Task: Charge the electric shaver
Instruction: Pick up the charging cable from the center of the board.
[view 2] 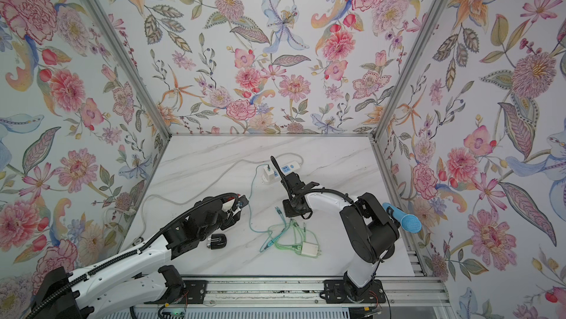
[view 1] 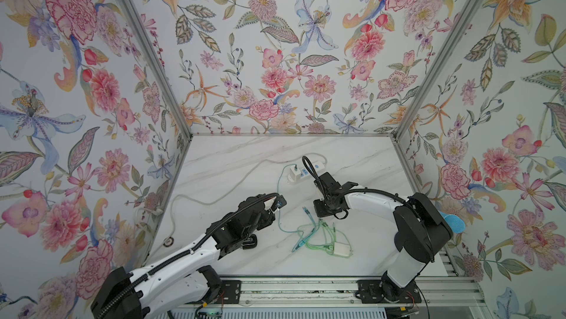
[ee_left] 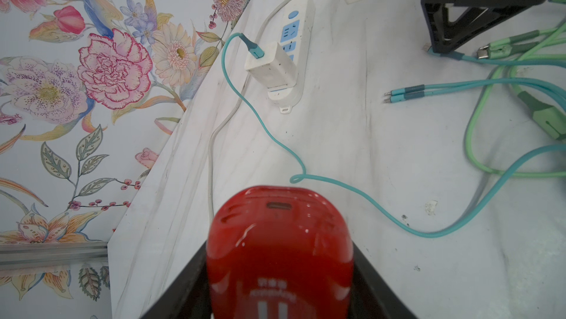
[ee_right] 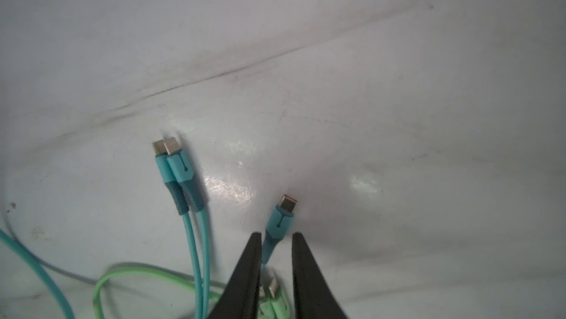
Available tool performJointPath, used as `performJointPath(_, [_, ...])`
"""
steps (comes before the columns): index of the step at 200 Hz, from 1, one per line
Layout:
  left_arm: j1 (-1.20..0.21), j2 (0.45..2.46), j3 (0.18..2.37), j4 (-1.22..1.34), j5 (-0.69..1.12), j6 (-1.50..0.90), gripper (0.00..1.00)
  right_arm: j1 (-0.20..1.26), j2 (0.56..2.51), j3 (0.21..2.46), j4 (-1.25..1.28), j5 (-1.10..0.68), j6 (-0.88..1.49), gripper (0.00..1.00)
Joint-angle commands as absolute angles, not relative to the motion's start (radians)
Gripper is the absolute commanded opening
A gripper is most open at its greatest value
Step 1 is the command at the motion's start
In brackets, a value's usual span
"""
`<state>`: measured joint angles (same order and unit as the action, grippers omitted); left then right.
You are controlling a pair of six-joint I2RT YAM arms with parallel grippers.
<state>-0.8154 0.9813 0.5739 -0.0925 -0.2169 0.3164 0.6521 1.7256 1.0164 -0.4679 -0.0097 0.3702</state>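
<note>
Shaver [ee_left: 278, 231] clamped in the left gripper [ee_left: 279, 271], port [ee_left: 278, 205] facing out. Right gripper [ee_right: 277, 235] straddles the teal plug [ee_right: 281, 218], can't tell if pinched; grab it squarely behind the tip.

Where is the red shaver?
In the left wrist view, the red shaver is clamped in the left gripper, on the robot's left side, near the teal cable.

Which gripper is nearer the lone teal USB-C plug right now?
Right: the right gripper straddles the teal USB-C plug, jaws apart; the left gripper sits aside, holding the electric shaver.
</note>
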Motion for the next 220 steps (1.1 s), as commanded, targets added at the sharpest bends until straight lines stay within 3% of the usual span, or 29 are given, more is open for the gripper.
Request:
performJointPath(1, [-0.801, 0.959, 0.572, -0.078, -0.214, 0.305, 0.00, 0.658, 1.761, 0.997, -0.460, 0.006, 0.426, 0.20])
performJointPath(92, [-0.796, 0.959, 0.575, -0.066, -0.201, 0.310, 0.00, 0.670, 1.740, 1.051, -0.385, -0.081, 0.403, 0.01])
performJointPath(220, [-0.795, 0.965, 0.564, -0.045, -0.184, 0.285, 0.00, 0.729, 1.864, 1.201, -0.365, -0.059, 0.266, 0.00])
